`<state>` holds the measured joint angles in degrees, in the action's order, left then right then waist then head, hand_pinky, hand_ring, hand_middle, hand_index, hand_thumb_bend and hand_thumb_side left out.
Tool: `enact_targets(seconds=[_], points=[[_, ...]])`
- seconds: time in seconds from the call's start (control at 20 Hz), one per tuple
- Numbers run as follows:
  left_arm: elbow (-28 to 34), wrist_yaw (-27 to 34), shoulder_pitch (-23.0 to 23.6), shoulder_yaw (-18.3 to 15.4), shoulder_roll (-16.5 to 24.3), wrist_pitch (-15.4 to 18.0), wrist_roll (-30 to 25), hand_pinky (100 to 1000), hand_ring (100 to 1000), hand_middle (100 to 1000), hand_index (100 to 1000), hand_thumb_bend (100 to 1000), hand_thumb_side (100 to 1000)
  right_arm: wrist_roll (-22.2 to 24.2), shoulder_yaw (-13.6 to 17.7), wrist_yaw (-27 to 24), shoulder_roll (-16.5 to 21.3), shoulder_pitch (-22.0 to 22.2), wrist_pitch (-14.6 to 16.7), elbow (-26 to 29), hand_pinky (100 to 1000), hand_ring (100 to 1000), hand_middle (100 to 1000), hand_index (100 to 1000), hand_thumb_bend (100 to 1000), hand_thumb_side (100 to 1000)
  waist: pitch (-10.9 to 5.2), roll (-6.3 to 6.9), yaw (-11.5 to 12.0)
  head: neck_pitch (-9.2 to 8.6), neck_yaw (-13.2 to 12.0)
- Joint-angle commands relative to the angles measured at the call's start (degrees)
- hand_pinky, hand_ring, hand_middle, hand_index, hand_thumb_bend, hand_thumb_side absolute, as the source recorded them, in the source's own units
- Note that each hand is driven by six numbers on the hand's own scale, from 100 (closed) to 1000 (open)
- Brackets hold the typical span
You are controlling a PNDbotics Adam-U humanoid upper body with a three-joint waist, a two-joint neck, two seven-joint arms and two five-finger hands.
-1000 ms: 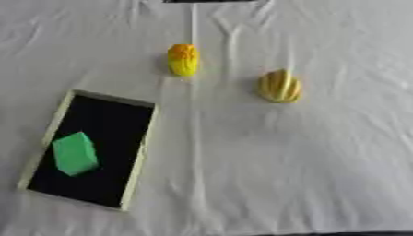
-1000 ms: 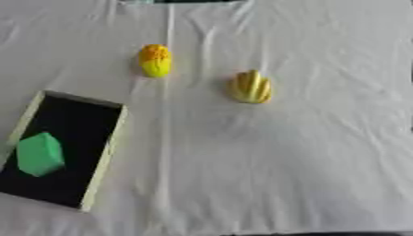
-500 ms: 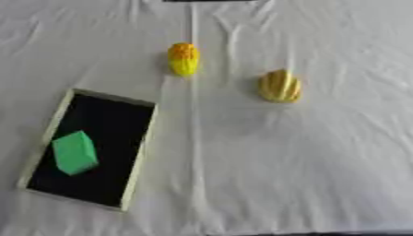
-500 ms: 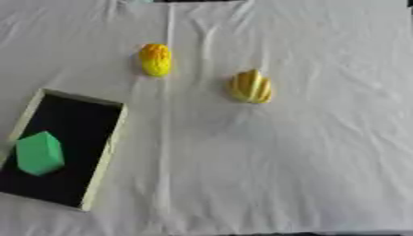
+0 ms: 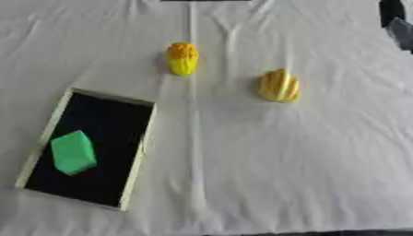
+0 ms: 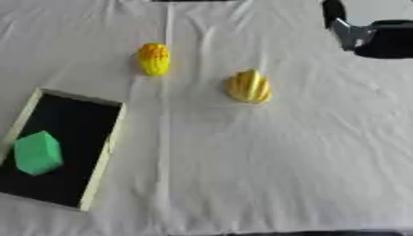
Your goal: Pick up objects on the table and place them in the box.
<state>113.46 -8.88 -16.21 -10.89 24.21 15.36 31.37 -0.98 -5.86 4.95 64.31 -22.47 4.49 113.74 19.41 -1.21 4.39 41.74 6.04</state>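
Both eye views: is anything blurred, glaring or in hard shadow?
Left eye view: soft all over, ribbed yellow croissant edges smeared, no glare. Right eye view: equally soft, black robot hand blurred at the top right; only faint shadows on the white cloth.

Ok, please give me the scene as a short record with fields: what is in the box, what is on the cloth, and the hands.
box: black inside, pale rim, at left
in box: green block
on cloth: yellow corn-like piece; yellow ribbed piece, apart from each other
surface: white cloth
right hand: dark part at upper right, fingers unclear
left hand: not in view
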Motion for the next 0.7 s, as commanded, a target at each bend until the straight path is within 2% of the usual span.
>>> enact_targets(seconds=[0.05, 0.3, 0.55, 0.7], points=[[1.1, 0.6, -0.8, 0.2, 1.9, 0.0, -0.6, 819, 754, 710, 843, 100, 370, 5.4, -3.2, 3.5, 4.6, -2.7, -3.0, -0.6, 922, 924, 794, 905, 100, 198, -1.34, -0.05, 0.2, -0.09, 0.7], [1.1, 1.0, -0.9, 0.5, 2.0, 0.0, -1.0, 818, 753, 709, 843, 100, 371, 16.1, -8.5, 8.2, 4.8, -7.8, -2.5, -4.3, 923, 933, 824, 917, 100, 227, -1.51, -0.27, 0.4, 0.01, 1.2], [1.1, 1.3, -0.9, 0.7, 2.1, 0.0, -1.2, 818, 753, 709, 842, 100, 373, 24.9, -12.9, 10.1, 2.0, -13.8, -0.9, -9.2, 938, 950, 833, 932, 100, 382, -1.74, -0.36, 0.4, 0.15, 1.5], [1.1, 1.4, -0.8, 0.8, 2.1, 0.0, -1.3, 818, 753, 709, 842, 100, 374, 28.9, -15.2, 10.2, -0.4, -17.9, -0.9, -12.4, 944, 954, 836, 938, 100, 434, -1.93, -0.39, 0.3, 0.32, 1.6]])
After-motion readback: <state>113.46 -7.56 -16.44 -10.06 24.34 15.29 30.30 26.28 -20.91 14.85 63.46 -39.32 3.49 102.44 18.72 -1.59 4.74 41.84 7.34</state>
